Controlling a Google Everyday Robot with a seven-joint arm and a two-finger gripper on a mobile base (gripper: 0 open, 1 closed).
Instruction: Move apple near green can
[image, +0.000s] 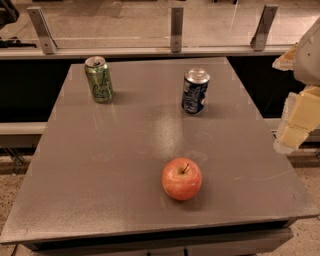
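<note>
The red-orange apple (181, 178) with a short stem sits on the grey table (100, 170), near the front and a little right of the middle. The green can (99, 79) stands upright at the table's back left, far from the apple. My gripper (294, 131) hangs at the right edge of the view, beyond the table's right side and above it, well to the right of the apple and touching nothing.
A dark blue can (195, 91) with white markings stands upright at the back right of the table. A glass barrier with metal posts (176, 29) runs behind the table. The floor shows past the table's front corners.
</note>
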